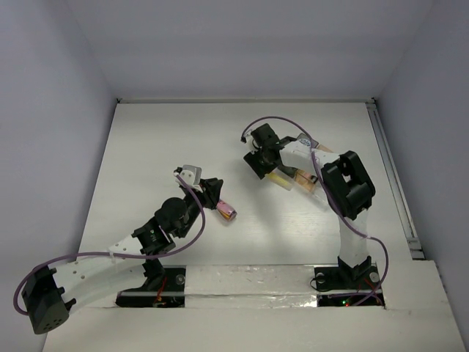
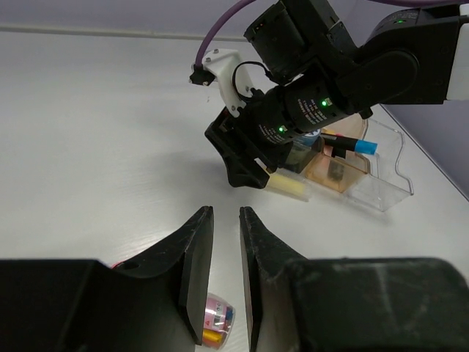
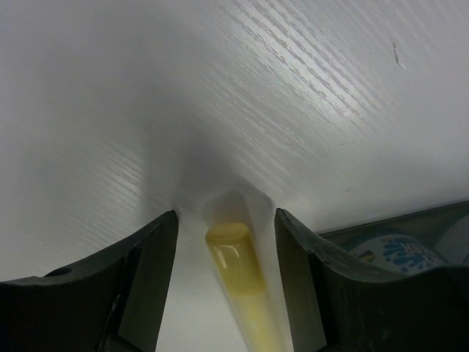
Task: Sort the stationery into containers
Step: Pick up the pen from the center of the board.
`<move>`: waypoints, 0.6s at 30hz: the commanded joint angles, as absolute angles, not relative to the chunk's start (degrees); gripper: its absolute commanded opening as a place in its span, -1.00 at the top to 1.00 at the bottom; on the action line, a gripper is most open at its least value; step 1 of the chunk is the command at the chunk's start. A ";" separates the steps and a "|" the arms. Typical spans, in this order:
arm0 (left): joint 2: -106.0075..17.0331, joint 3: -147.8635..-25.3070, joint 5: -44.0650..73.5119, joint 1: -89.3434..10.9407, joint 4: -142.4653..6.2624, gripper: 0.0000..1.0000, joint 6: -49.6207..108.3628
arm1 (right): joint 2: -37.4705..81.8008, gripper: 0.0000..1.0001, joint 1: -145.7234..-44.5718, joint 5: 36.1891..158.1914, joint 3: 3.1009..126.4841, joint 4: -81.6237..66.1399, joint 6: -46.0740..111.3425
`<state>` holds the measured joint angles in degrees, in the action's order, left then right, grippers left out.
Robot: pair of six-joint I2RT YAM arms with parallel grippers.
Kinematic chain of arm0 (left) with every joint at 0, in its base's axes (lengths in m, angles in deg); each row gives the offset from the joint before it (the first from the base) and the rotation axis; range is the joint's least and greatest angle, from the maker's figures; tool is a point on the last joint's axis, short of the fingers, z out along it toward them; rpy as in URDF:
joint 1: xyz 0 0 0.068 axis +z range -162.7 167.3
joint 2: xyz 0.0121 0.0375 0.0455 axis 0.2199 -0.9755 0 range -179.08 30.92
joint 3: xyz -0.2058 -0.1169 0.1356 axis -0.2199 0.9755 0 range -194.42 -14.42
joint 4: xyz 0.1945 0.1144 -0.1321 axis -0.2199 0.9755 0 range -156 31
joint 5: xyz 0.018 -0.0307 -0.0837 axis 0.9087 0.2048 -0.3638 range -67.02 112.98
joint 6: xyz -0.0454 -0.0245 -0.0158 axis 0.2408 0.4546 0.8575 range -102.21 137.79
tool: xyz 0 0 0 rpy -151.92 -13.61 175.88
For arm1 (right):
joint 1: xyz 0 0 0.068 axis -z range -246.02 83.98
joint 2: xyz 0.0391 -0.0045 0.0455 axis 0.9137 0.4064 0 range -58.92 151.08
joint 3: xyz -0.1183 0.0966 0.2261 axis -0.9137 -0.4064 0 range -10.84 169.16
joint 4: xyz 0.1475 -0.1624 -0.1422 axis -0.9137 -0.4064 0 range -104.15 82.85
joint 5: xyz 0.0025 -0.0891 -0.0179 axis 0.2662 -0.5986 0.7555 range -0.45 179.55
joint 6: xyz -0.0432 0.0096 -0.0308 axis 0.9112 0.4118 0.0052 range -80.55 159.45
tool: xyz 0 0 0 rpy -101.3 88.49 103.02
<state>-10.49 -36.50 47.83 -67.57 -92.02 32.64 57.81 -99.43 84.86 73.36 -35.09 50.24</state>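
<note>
Fingers of right arm [image 3: 150, 271] gape empty astride yellow highlighter [image 3: 234, 257]; centre before closing, dark tray [image 3: 388, 224] at 4 o'clock. Left fingers [image 2: 194, 249] near-closed, hold unclear.

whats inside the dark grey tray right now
A round blue-and-white roll lies inside the dark grey translucent tray; a second pale round shape sits beside it. The right gripper hides the rest of the tray.

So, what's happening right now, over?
Left gripper nearly shut near pink-capped tube. Right gripper open, straddling yellow marker beside dark tray. Nothing blocking either.
</note>
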 commanded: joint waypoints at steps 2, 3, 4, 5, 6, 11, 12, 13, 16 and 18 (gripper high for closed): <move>-9.77 -37.00 47.86 -67.28 -94.56 0.64 32.29 | 57.54 -0.19 -99.51 84.19 74.15 -35.36 49.82; -10.04 -37.61 47.86 -67.28 -94.04 0.64 32.38 | 57.37 -0.17 -99.51 83.93 73.71 -35.53 48.95; -10.04 -37.79 47.86 -67.28 -93.60 0.64 32.64 | 56.32 -0.15 -99.51 83.32 72.40 -35.62 48.42; -9.86 -37.80 47.60 -67.28 -93.60 0.64 32.64 | 55.35 -0.15 -99.51 82.70 71.26 -34.58 47.89; -9.69 -37.62 47.33 -67.28 -94.03 0.64 32.64 | 54.39 -0.15 -99.51 81.82 70.03 -34.13 47.02; -10.56 -38.06 47.07 -67.28 -93.52 0.64 32.82 | 48.76 -0.24 -99.51 81.38 65.11 -32.90 46.57; -10.48 -37.88 46.89 -67.28 -93.59 0.65 32.73 | 48.23 -0.24 -99.51 81.64 64.49 -32.72 46.31; -10.30 -37.53 46.63 -67.28 -93.94 0.65 32.73 | 47.79 -0.24 -99.51 81.90 64.05 -32.72 46.04; -10.13 -37.44 47.33 -67.28 -94.48 0.65 32.56 | 46.91 -0.21 -98.98 83.83 62.20 -32.37 45.51; -9.78 -37.79 47.24 -67.28 -93.51 0.65 32.73 | 47.08 -0.19 -98.98 83.66 61.32 -32.11 45.08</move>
<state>-10.58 -36.50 47.37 -67.57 -91.84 32.67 48.72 -99.36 82.92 62.56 -33.63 46.39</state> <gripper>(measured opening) 0.176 0.598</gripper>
